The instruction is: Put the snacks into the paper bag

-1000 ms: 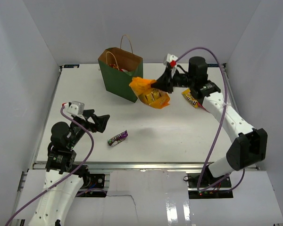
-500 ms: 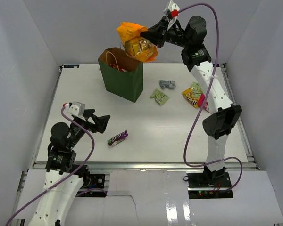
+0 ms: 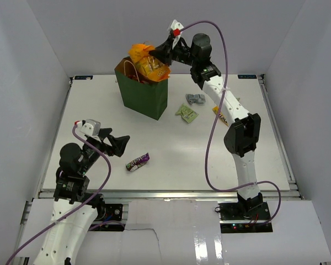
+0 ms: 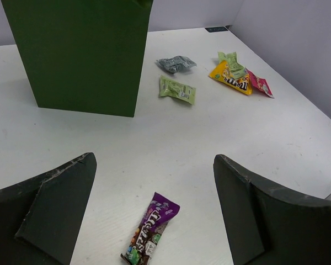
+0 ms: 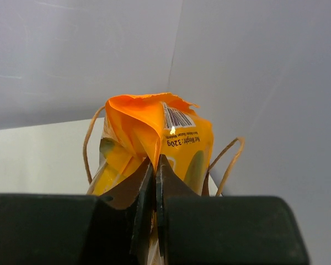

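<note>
The dark green paper bag (image 3: 144, 95) stands upright at the back of the table; its green wall (image 4: 77, 55) fills the left wrist view's top left. My right gripper (image 3: 158, 53) (image 5: 155, 160) is shut on the top fold of the orange snack bag (image 3: 145, 63) (image 5: 154, 124), which hangs at the paper bag's mouth between the tan handles (image 5: 229, 160). My left gripper (image 3: 119, 144) (image 4: 154, 159) is open and empty, well above the table just behind the purple bar (image 3: 137, 161) (image 4: 152, 229).
Right of the paper bag lie a grey wrapper (image 3: 196, 99) (image 4: 175, 63) and a light-green wrapper (image 3: 186, 113) (image 4: 177, 89). Farther right are a yellow packet (image 4: 229, 78), another light-green one (image 4: 231, 61) and a pink one (image 4: 260, 86). White walls enclose the table.
My right arm has carried the orange snack bag from beside the paper bag up and left to its mouth. The left arm and the purple bar have not moved.
</note>
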Controlling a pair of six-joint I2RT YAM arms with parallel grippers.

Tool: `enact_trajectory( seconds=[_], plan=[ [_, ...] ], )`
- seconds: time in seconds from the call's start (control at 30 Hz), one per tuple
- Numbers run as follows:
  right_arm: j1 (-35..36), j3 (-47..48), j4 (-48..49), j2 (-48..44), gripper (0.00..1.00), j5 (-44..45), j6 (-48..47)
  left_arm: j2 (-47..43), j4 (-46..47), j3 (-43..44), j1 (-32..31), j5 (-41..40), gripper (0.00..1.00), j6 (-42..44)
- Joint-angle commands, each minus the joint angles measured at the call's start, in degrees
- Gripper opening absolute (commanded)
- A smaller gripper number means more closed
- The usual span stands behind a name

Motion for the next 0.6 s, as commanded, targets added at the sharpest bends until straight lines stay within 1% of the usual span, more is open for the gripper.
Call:
enact_trajectory(
  seconds=[0.0, 0.07, 0.13, 0.23, 0.27, 0.3, 0.37, 0.4, 0.47, 0.57],
  plan=[
    [0.4, 1.2, 8.1, -2.0, 0.08, 5.4, -4.7, 0.5, 1.3, -0.7, -0.1, 1.7, 0.98, 0.5],
    [0.7, 0.3, 8.6, -1.5, 0.08, 6.6, -5.4, 0.7, 1.5, -0.8, -0.2, 2.5, 0.98, 0.5],
    [1.0, -1.3, 9.0, -1.3, 0.08, 9.6, -5.7, 0.9, 1.9, -1.0, -0.1, 3.2, 0.98, 0.6],
    [1.6, -3.0, 9.6, -1.1, 0.16, 13.4, -5.8, 1.5, 3.0, -1.7, -0.1, 5.3, 0.98, 0.3],
    [1.9, -3.3, 9.7, -1.1, 0.21, 13.8, -5.9, 1.6, 3.2, -1.9, -0.1, 5.8, 0.98, 0.2],
    [2.1, -3.6, 9.8, -1.1, 0.35, 14.1, -5.9, 2.1, 3.7, -2.0, -0.1, 6.7, 0.98, -0.1],
    [2.4, -4.2, 9.6, -1.6, 0.46, 14.0, -5.9, 2.3, 4.1, -2.4, -0.1, 7.7, 0.98, -0.5],
    [2.4, -4.3, 9.4, -1.9, 0.55, 13.9, -5.8, 2.7, 4.5, -2.5, -0.1, 7.9, 0.98, -0.6],
    [2.6, -4.6, 8.5, -3.0, 0.63, 13.2, -5.8, 3.0, 4.8, -2.7, -0.1, 8.3, 0.98, -0.9],
    [2.5, -4.8, 6.0, -5.4, 0.7, 12.4, -5.5, 3.4, 5.2, -3.1, -0.1, 7.8, 0.98, -1.3]
  ],
)
